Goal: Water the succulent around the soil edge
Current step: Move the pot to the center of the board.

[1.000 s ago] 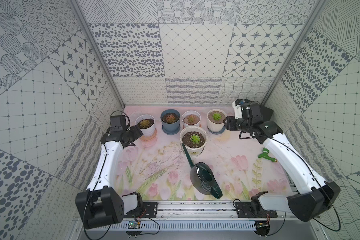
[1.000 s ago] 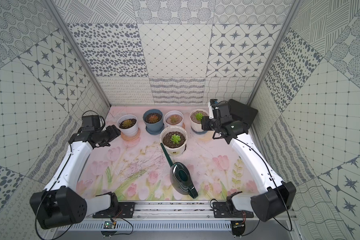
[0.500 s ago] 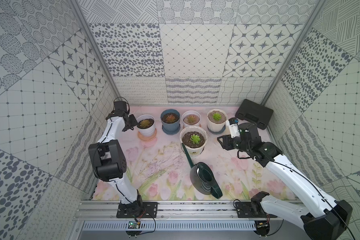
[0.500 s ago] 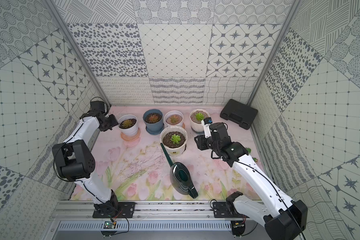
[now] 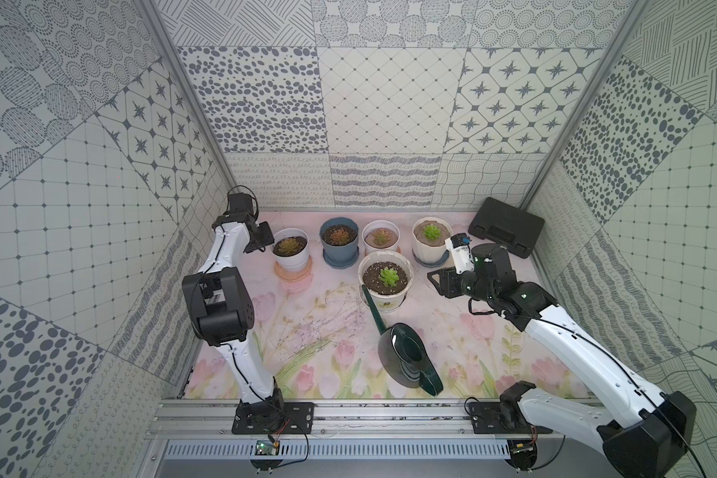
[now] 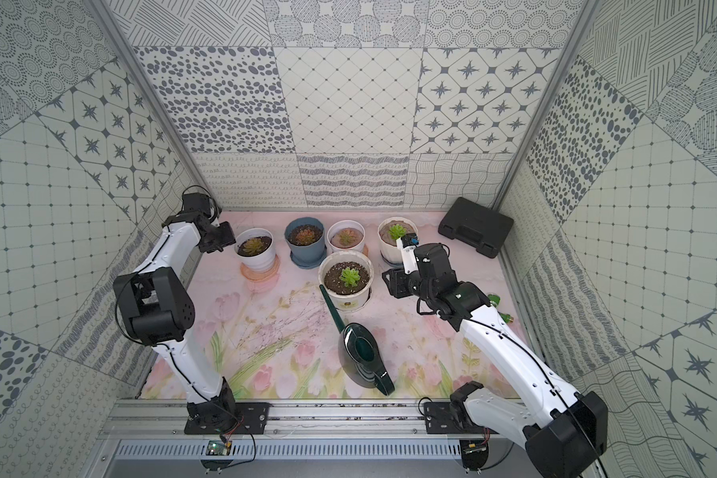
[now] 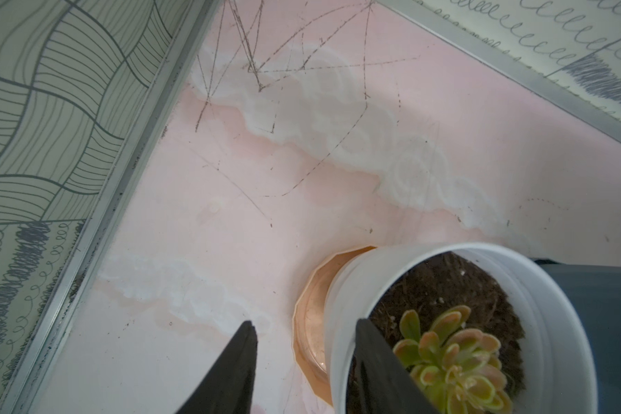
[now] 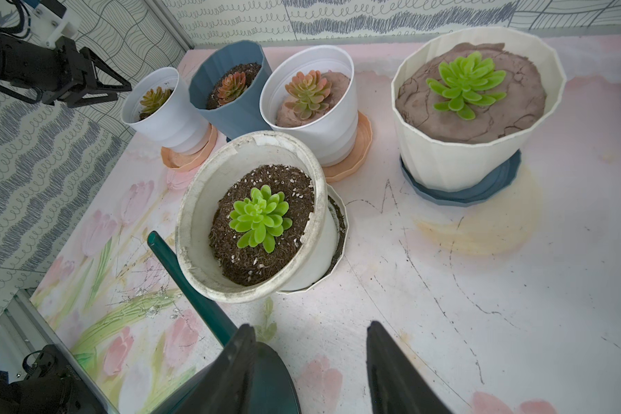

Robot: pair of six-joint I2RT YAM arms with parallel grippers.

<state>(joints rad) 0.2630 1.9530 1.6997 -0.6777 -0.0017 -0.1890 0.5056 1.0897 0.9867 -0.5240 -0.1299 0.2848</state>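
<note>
— Where do we find the succulent (image 5: 388, 276)?
— Mid-surface (image 5: 307, 331), in its cream pot (image 5: 386, 300). The green watering can (image 5: 408, 360) sits at the pot's 5 o'clock, spout tip just beside it.
— And our pincers?
— Right pincer (image 8: 311, 324) is at the pot's 3 o'clock, jaws parted, empty. Left pincer (image 7: 303, 322) is parted too, astride the small white pot (image 7: 341, 297) rim; contact we cannot tell

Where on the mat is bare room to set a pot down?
Bare: floral mat between the left arm and the dark green plastic watering can. Crowded: the back row, from small white pot to cream faceted pot.
</note>
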